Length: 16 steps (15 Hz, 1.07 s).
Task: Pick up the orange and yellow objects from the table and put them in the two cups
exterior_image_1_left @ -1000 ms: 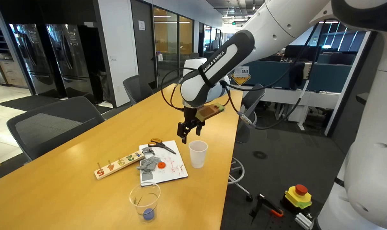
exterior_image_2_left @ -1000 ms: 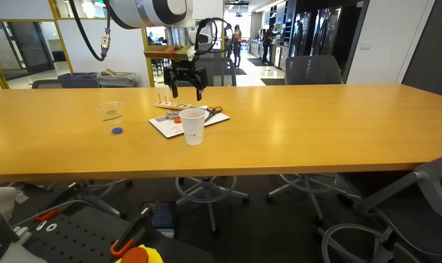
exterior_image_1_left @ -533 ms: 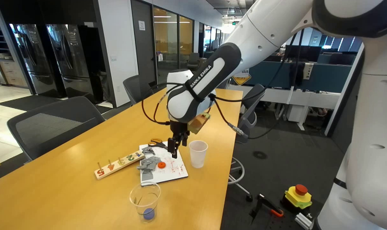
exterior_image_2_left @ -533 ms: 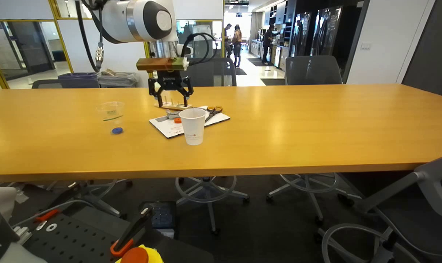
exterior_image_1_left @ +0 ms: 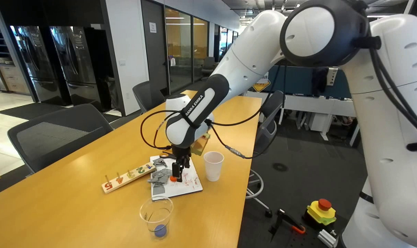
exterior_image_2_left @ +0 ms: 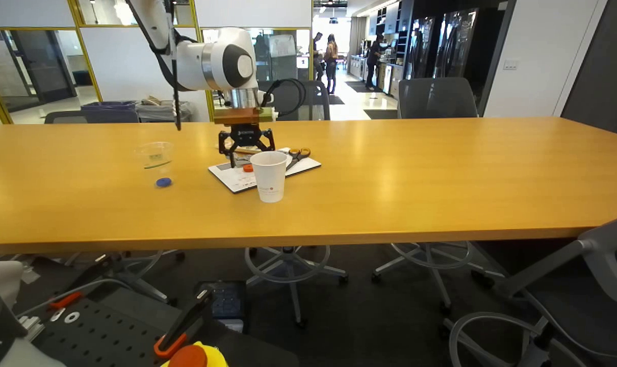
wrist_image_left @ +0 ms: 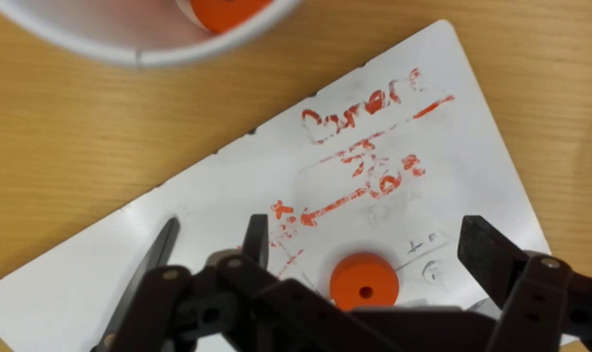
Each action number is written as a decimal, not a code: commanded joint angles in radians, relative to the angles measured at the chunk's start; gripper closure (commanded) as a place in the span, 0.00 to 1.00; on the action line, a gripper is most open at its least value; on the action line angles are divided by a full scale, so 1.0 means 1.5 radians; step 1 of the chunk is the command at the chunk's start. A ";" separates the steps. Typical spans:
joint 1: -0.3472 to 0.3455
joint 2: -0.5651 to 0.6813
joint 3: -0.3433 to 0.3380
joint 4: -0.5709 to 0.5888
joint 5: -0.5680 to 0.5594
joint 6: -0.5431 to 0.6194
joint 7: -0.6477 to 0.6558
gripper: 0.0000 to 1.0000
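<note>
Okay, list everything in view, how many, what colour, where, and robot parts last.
Table: one, light brown, mid-room
Board: one, white, on table
White cup: one, white, beside board
Clear cup: one, see-through, on table
Orange discs: two, orange, one on board, another in white cup
Blue disc: one, blue, in clear cup
Scissors: one pair, black and orange, on board
Scraps: several, grey, on board
Peg strip: one, pale wood, on table
Button box: one, yellow and red, beside table
Clamps: two, black and orange, beside table
Chairs: several, dark grey, around table
Fridges: two, steel, background
People: at least three, mostly dark clothes, background
Arm: one, white and black, over table
Pincer: one, black, open over board
</note>
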 commanded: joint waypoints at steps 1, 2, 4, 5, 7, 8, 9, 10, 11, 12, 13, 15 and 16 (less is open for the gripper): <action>0.001 0.068 0.008 0.089 -0.012 -0.019 -0.022 0.00; 0.001 0.079 0.010 0.102 -0.012 -0.022 -0.025 0.00; -0.001 0.091 0.014 0.118 -0.010 -0.022 -0.029 0.00; -0.001 0.096 0.015 0.123 -0.011 -0.021 -0.030 0.00; -0.001 0.099 0.017 0.128 -0.011 -0.020 -0.033 0.00; -0.002 0.099 0.019 0.129 -0.010 -0.020 -0.035 0.00; -0.002 0.099 0.019 0.129 -0.010 -0.019 -0.037 0.00; -0.002 0.098 0.020 0.129 -0.010 -0.019 -0.038 0.00; -0.001 0.098 0.020 0.129 -0.010 -0.019 -0.037 0.00; -0.002 0.098 0.021 0.130 -0.008 -0.018 -0.038 0.00; -0.003 0.098 0.022 0.130 -0.006 -0.020 -0.038 0.25; -0.003 0.098 0.023 0.130 -0.005 -0.023 -0.036 0.34; -0.002 0.097 0.023 0.130 -0.005 -0.024 -0.035 0.42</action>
